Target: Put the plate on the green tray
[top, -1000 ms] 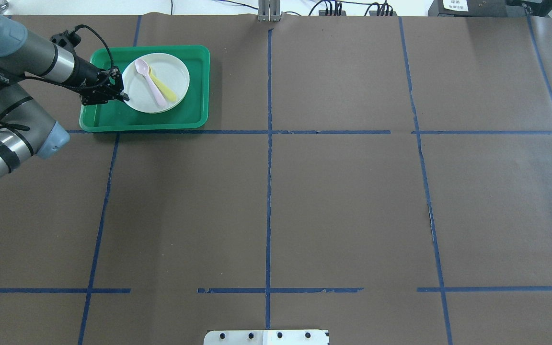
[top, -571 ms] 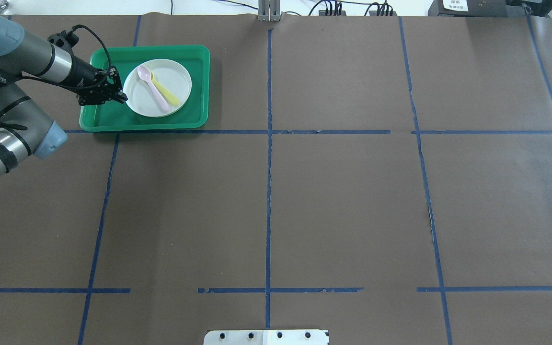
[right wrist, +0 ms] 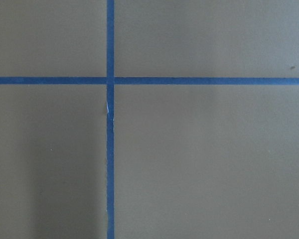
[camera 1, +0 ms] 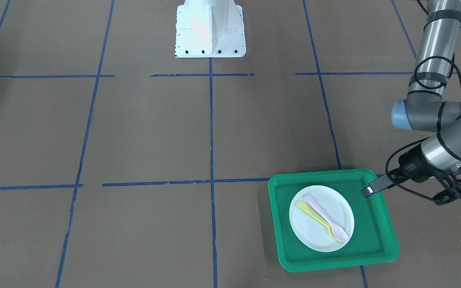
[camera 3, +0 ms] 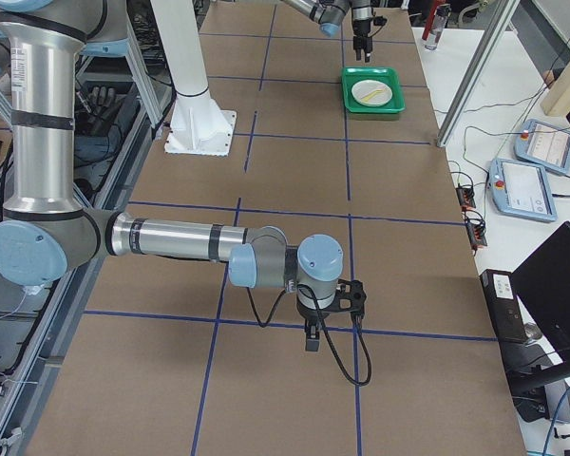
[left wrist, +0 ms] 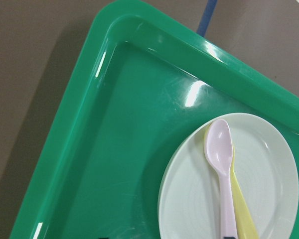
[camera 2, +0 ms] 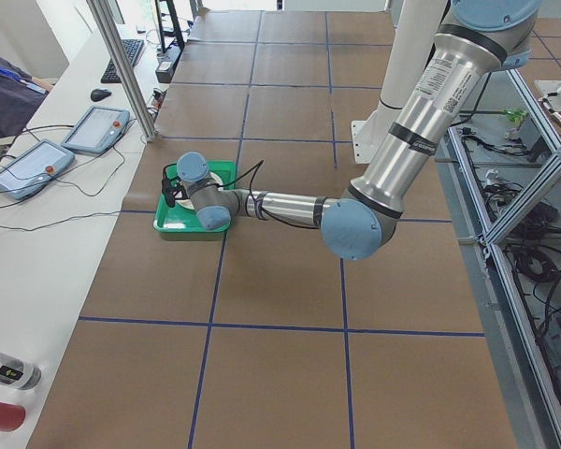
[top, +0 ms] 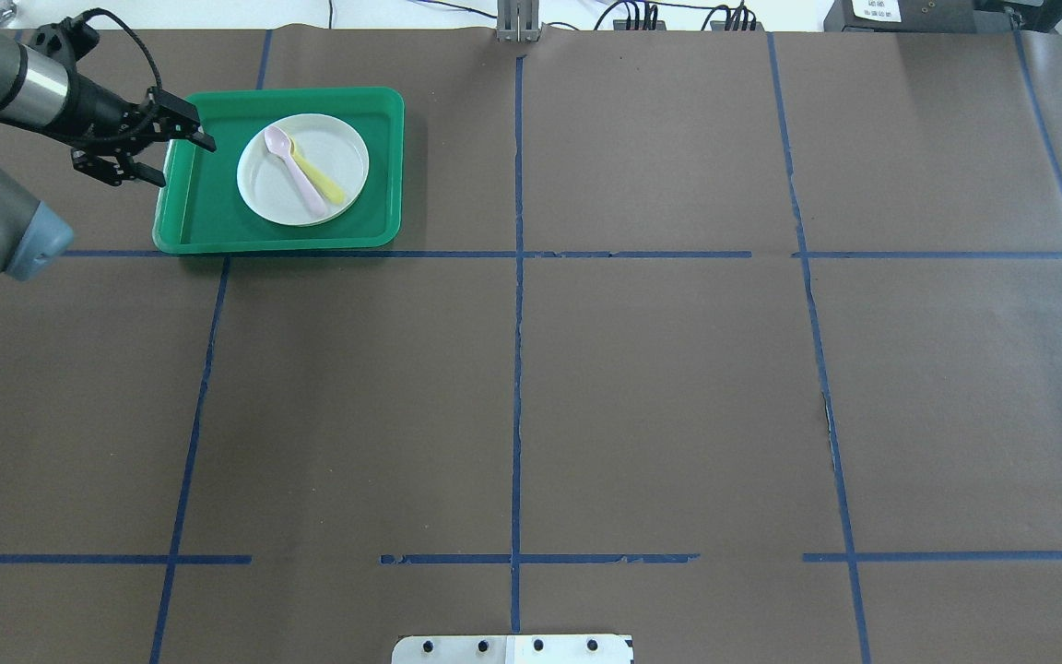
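The white plate point(top: 264, 189) lies flat inside the green tray point(top: 383, 166) at the table's far left. It carries a pink spoon point(top: 296, 171) and a yellow spoon point(top: 326, 184). My left gripper point(top: 185, 161) is open and empty, raised over the tray's left rim and clear of the plate. One of its fingertips point(camera 1: 368, 190) shows in the front view, beside the plate point(camera 1: 314, 236) and tray point(camera 1: 374, 236). The left wrist view shows the plate point(left wrist: 269, 199) in the tray point(left wrist: 114, 149). My right gripper point(camera 3: 309, 337) shows only in the right side view, low over the table, and I cannot tell its state.
Brown paper with blue tape lines point(top: 517, 369) covers the table. The robot's white base point(camera 1: 209, 30) stands at the near middle edge. The right wrist view shows only paper and a tape cross point(right wrist: 110, 80).
My left gripper has let go of the plate's left rim, opened, and drawn back to the left and away from it. The plate has settled flat in the tray.
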You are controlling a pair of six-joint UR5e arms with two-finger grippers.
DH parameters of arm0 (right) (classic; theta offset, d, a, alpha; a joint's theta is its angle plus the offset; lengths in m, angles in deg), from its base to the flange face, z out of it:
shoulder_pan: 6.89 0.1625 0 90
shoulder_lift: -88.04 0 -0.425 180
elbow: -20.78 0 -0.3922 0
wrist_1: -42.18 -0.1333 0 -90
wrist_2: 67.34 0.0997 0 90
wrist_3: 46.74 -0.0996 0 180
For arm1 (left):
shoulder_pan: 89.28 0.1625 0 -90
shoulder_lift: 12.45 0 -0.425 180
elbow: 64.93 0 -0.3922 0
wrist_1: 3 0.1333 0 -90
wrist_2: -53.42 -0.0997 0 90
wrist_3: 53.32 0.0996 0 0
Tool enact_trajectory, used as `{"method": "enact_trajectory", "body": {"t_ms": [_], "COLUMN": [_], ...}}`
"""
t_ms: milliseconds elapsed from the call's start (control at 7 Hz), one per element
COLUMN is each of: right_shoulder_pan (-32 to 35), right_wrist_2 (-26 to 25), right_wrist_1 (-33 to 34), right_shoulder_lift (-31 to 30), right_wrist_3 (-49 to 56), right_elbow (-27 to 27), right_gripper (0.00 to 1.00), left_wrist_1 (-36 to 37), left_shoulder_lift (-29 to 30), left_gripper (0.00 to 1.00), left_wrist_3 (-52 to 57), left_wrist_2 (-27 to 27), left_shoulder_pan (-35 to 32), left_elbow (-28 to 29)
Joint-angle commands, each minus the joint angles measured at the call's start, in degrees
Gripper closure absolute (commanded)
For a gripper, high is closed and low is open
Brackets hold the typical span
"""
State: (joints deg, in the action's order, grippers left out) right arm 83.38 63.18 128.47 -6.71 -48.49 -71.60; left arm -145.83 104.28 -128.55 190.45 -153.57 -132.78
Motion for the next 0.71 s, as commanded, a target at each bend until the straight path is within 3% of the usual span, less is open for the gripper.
{"method": "enact_trajectory", "body": {"t_ms": [0, 143, 429, 571], "right_shoulder_pan": [0.0, 0.0, 0.0, 0.0], "right_wrist_2": [0.0, 0.0, 0.0, 0.0], "right_wrist_1": [-0.07, 0.01, 0.02, 0.02], "right_shoulder_lift": [0.0, 0.0, 0.0, 0.0], "right_wrist_3": [0.0, 0.0, 0.0, 0.0], "right_elbow": [0.0, 0.0, 0.0, 0.0], "right_gripper": [0.0, 0.0, 0.0, 0.0], "left_wrist_1": [15.05, 22.79, 31.45, 35.31], "left_shoulder_lift": [-2.56, -2.56, -3.78, -7.97], "left_gripper": [0.0, 0.0, 0.0, 0.0], "left_wrist_3": [16.16, 26.61, 43.77, 49.42], "left_wrist_2": [0.78, 0.09, -1.23, -2.46], "left_shoulder_pan": [-3.81, -4.26, -7.51, -9.08], "left_elbow": [-10.17, -13.68, -19.49, -24.56]}}
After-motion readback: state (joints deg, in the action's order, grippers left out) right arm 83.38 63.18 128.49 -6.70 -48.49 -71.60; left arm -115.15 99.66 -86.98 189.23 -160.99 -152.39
